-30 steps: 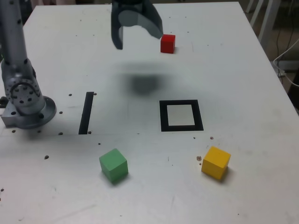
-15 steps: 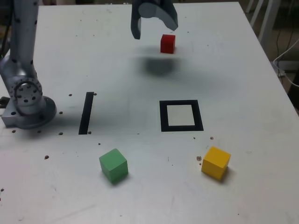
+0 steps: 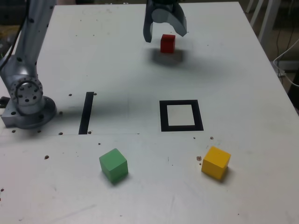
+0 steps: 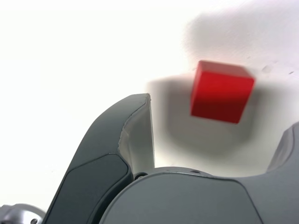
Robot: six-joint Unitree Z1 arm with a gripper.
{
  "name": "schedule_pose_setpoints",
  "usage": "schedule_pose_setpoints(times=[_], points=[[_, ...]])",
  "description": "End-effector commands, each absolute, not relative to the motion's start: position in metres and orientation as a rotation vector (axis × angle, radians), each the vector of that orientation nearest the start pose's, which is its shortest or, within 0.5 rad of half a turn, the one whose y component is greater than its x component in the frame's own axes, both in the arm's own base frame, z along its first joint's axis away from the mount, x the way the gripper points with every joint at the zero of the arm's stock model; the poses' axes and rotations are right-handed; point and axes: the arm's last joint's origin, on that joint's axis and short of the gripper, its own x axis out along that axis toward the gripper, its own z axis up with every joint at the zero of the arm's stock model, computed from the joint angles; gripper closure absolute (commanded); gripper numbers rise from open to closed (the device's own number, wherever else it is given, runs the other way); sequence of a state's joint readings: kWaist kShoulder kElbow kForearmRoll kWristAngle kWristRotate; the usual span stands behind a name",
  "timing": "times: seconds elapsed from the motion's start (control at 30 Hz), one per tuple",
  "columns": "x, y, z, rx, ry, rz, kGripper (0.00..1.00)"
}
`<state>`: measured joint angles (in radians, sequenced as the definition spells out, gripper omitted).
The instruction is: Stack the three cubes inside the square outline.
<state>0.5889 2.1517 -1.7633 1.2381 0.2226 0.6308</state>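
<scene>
The gripper (image 3: 165, 33) hangs over the far part of the white table (image 3: 243, 84), with its jaws spread wide and holding nothing. One finger (image 3: 148, 31) stands at the exterior view's left of the red cube (image 3: 167, 43), the other just above the cube's top right corner in that view. In the wrist view the red cube (image 4: 220, 91) lies on the table between the two fingers (image 4: 119, 154), clear of both, with a gap on each side.

The square outline (image 3: 181, 115) lies flat near the table's middle, its white centre bare. It sits well apart from the red cube, nearer the camera. The green cube (image 3: 113, 165) rests on the table in the foreground, at the exterior view's left of the outline. The yellow cube (image 3: 216, 162) rests in the foreground at the exterior view's right, turned slightly on its base. A thin black strip (image 3: 86, 112) lies between the outline and the arm base (image 3: 27, 100), which stands at the exterior view's left edge.
</scene>
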Motion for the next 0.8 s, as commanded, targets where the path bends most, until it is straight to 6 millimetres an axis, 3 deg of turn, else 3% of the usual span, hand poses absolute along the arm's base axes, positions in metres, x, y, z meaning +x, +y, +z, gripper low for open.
schedule_pose_setpoints(times=[0.0, 0.53, 0.77], points=[[0.337, 0.239, 0.247, 0.163, 1.738, 0.085, 0.11], [0.348, 0.245, 0.227, 0.138, 1.749, 0.056, 0.21], [0.349, 0.247, 0.226, 0.137, 1.744, 0.051, 0.36]])
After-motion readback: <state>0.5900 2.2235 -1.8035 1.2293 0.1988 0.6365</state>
